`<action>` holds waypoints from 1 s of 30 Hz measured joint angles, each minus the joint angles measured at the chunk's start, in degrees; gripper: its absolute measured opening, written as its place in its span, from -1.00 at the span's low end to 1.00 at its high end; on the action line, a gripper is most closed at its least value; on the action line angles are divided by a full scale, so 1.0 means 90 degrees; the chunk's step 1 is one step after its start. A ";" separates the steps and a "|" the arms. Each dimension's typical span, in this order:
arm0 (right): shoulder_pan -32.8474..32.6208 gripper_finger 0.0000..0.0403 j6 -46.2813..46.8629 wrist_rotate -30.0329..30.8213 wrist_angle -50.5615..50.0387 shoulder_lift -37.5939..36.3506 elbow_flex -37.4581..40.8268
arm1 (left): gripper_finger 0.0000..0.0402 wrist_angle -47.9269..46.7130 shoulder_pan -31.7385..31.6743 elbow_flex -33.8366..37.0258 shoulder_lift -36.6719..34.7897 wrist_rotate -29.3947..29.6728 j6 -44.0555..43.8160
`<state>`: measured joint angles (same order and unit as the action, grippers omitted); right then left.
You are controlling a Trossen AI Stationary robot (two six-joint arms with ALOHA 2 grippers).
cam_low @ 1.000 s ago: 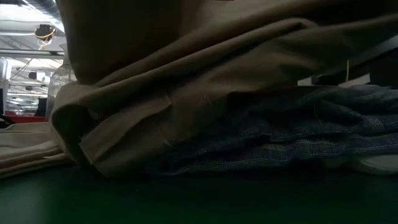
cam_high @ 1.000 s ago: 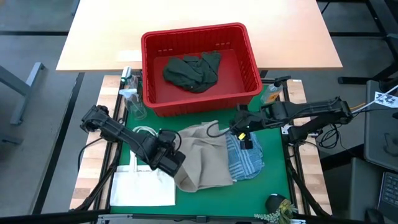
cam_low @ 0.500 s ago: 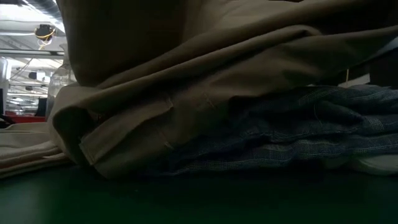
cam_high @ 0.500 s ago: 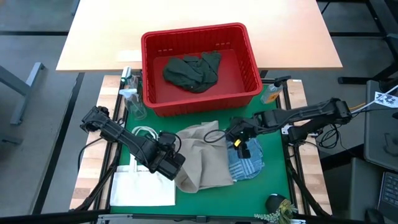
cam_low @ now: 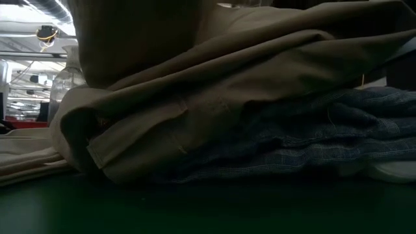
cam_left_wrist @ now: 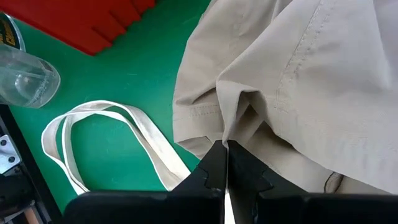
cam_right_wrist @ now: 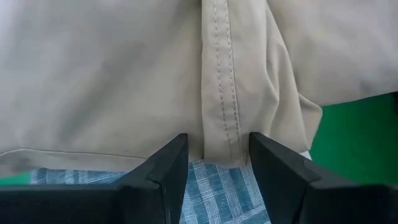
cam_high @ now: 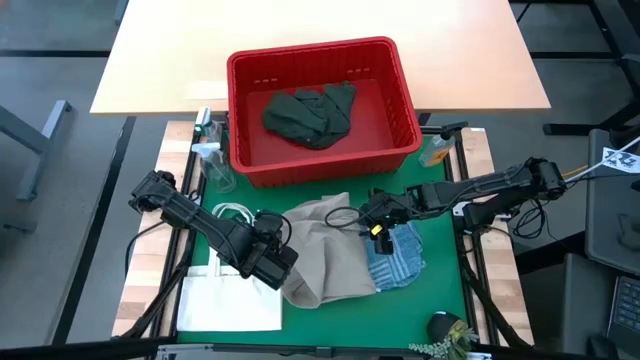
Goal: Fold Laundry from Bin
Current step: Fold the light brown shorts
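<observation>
A beige garment (cam_high: 330,255) lies crumpled on the green mat, its right part on top of a blue-and-white checked garment (cam_high: 402,255). My left gripper (cam_high: 280,258) is shut on the beige cloth at its left side. My right gripper (cam_high: 372,225) is open at the garment's far right edge. Its fingers stand on either side of a stitched seam (cam_right_wrist: 221,118), and I cannot tell whether they touch it. A dark green garment (cam_high: 308,115) lies in the red bin (cam_high: 330,165) behind. My left gripper pinches a bunched fold of the beige garment (cam_left_wrist: 235,124) near its hemmed left edge, between its two shut fingers (cam_left_wrist: 214,163). The fingers slant down from the table's left. The held cloth rises as a peak (cam_low: 130,39). The rest lies slack on the mat and the blue cloth.
A flat white tote bag (cam_high: 230,300) with looped handles (cam_left_wrist: 93,121) lies on the mat left of the garments. A clear bottle (cam_high: 212,160) stands by the bin's left corner. A small orange bottle (cam_high: 437,150) stands at the right, and a plant sprig (cam_high: 445,335) lies at the near right.
My right gripper has come down and toward the table's left, onto the beige garment's far right edge, tipping steeper while staying open. The beige cloth near it has sunk a little.
</observation>
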<state>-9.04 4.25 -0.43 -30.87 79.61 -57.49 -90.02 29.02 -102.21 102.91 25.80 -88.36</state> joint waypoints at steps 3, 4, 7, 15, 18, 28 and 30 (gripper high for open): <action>0.0000 -0.21 0.0000 0.0033 -0.0005 0.0000 0.0000 | -1.00 0.0000 0.0000 0.0000 0.0000 0.0002 0.0000; 0.0000 -0.25 0.0000 0.0034 -0.0007 0.0000 0.0000 | -1.00 0.0000 0.0000 0.0000 0.0002 0.0002 0.0000; 0.0002 -0.41 -0.0002 0.0037 -0.0007 0.0000 0.0000 | -1.00 0.0000 0.0000 0.0000 0.0002 0.0002 0.0000; 0.0002 -0.96 -0.0029 0.0037 -0.0008 0.0000 0.0000 | -0.98 0.0000 -0.0001 0.0000 0.0002 0.0057 0.0046; 0.0002 -0.91 -0.0020 0.0037 -0.0014 0.0000 0.0000 | -0.89 -0.0002 -0.0023 0.0000 0.0002 0.0063 0.0047; 0.0002 -0.95 -0.0023 0.0034 -0.0024 0.0000 0.0000 | -0.53 0.0091 -0.0017 -0.0036 -0.0051 0.0371 -0.0350; 0.0002 -0.96 -0.0022 0.0033 -0.0052 0.0000 0.0000 | -0.54 0.0071 0.0054 -0.0188 -0.0125 0.0655 -0.0335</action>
<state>-9.02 4.05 -0.13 -31.34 79.61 -57.49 -89.38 29.50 -103.91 101.79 31.70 -91.37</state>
